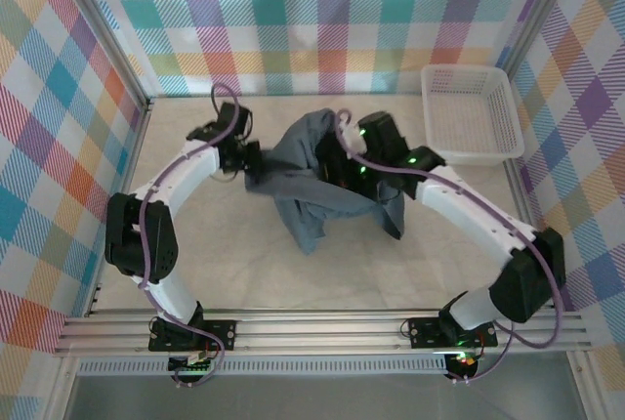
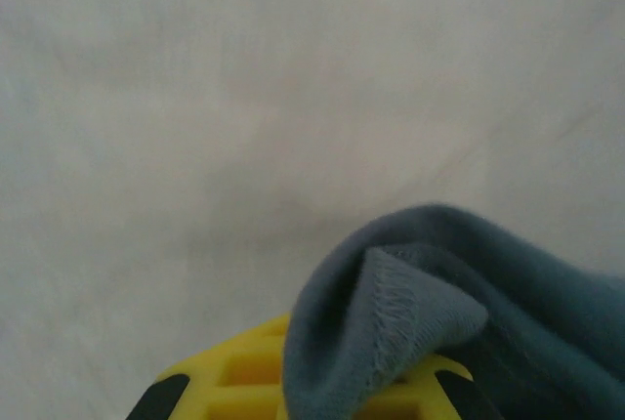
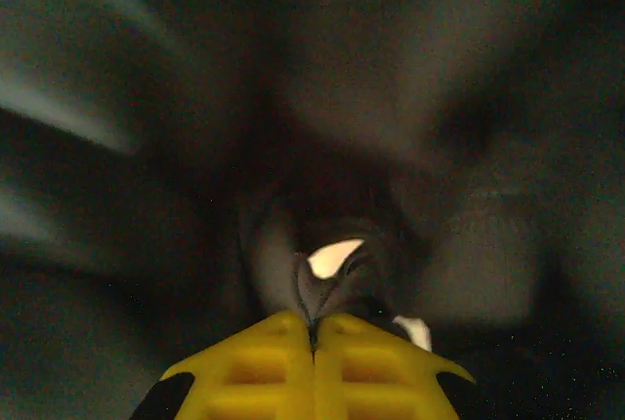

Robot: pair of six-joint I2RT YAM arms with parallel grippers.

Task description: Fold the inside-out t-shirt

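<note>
Holding the t-shirt [image 1: 312,181] bunched between them, both tools are gripping cloth. The right tool [image 3: 312,327] is pinching a fold with its fingers pressed together. The left tool [image 1: 242,153] is seemingly clamping a stitched hem, though cloth is hiding its tips. The t-shirt is hanging crumpled to the left of the white basket [image 1: 465,70], its lower part trailing on the tabletop [image 1: 410,264]. Folding well is calling for drawing both grips apart and spreading the cloth flat before creasing. The basket is sitting with nothing inside.

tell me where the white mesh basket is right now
In the top view the white mesh basket sits in the far right corner of the table, right of the grey t-shirt.
</note>
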